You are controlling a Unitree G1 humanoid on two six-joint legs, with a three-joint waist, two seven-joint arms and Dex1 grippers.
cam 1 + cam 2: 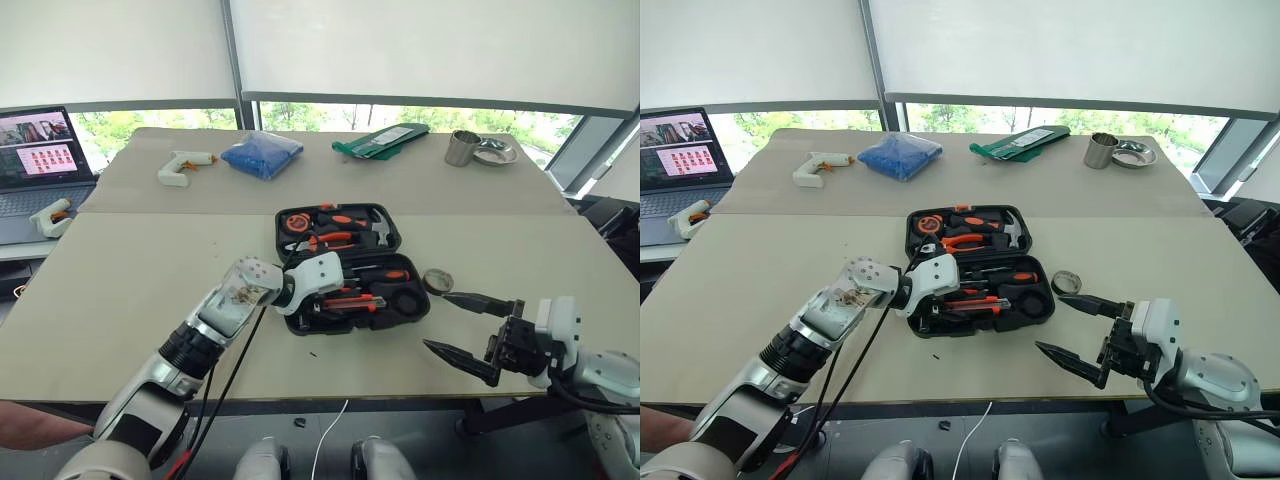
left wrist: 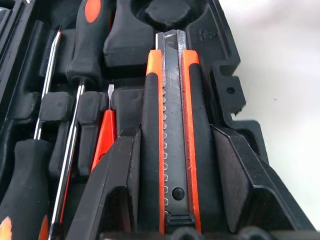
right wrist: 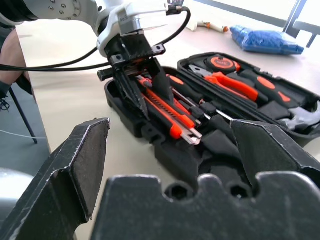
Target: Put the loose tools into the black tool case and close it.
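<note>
Right gripper [image 1: 458, 324], nearest the bench edge: two black fingers spread wide, nothing between them, hovering over the beige bench [image 1: 120, 290] just to the right of the case.

Left gripper [image 3: 142, 87]: fingers partly closed on either side of the orange-and-black utility knife [image 2: 172, 125]. Knife lies along its moulded recess in the near half of the case. In the left wrist view the pads sit at the handle's flanks; I judge it gripped, seating or about to be let go.

Black moulded plastic tool case [image 1: 412, 318]: hinged halves lying open and flat at mid-bench. Near half holds the two black-and-orange-handled screwdrivers [image 2: 75, 100], side by side in their slots, and the slim orange tester pen [image 2: 103, 137] beside the knife. Far half carries orange-handled pliers [image 1: 335, 240], a hammer [image 1: 378, 230] and a round orange-and-black measuring tape [image 1: 296, 222].

Small grey tape roll [image 1: 438, 281]: on the bench, just off the case's right edge, near the right gripper. Not yet packed; the round recess at the near half's right end looks vacant.

Progress, as judged: screwdrivers and pen in, knife at its slot. Left: free the knife, load the roll, fold the lid, latch.

Farther back: white glue gun [image 1: 180, 166], blue bag [image 1: 262, 154], green folder-like item [image 1: 380, 141], metal cup [image 1: 462, 148] and a shallow metal dish [image 1: 495, 152]. An open laptop [image 1: 40, 160] stands off the bench's left.

Writing: none legible on case or tools; the laptop screen shows small thumbnails, unreadable.
</note>
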